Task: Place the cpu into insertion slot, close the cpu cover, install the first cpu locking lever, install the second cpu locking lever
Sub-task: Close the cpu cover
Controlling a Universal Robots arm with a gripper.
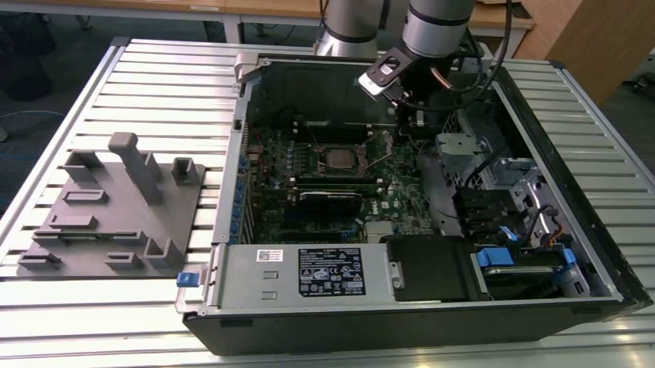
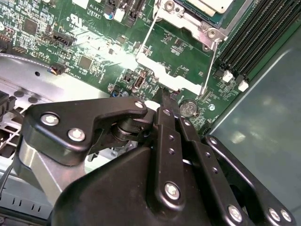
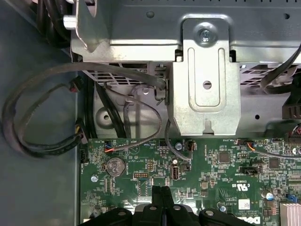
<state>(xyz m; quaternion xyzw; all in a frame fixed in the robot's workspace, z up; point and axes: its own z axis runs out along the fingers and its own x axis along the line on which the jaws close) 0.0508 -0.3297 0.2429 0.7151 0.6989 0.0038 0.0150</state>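
On the slatted table (image 1: 123, 322) lies an open case (image 1: 409, 326). At its near wall is the supply box (image 1: 307, 272). Beyond it a long black card (image 1: 327, 201) lies across the green board (image 1: 271, 180). Farther in is the slot (image 2: 186, 21), and the cpu (image 1: 336, 158) already sits in it, flat and tan-topped. The gripper (image 3: 160, 189) hangs just over the board on the exterior view's right of the slot, close to it. Its arm (image 1: 435, 27) comes down from the far side. In both wrist views the fingers (image 3: 155, 200) are pressed together with no gap, and nothing shows between them. Between the tips and the slot lies a bright plate edge, which I judge to be the free end of the cover (image 2: 160, 70). The cover seems to be swung open toward the gripper, not down on the cpu. Two thin bright rods run from the slot's corners to that edge, with board showing between them. Whether they are the cover's sides or the locking levers, I cannot tell. So the cover's long run points from the fingertips straight at the slot, with its free end on the gripper's side and its hinge end on the slot's side. A coin cell (image 2: 188, 108) sits on the board just beside the fingertips.
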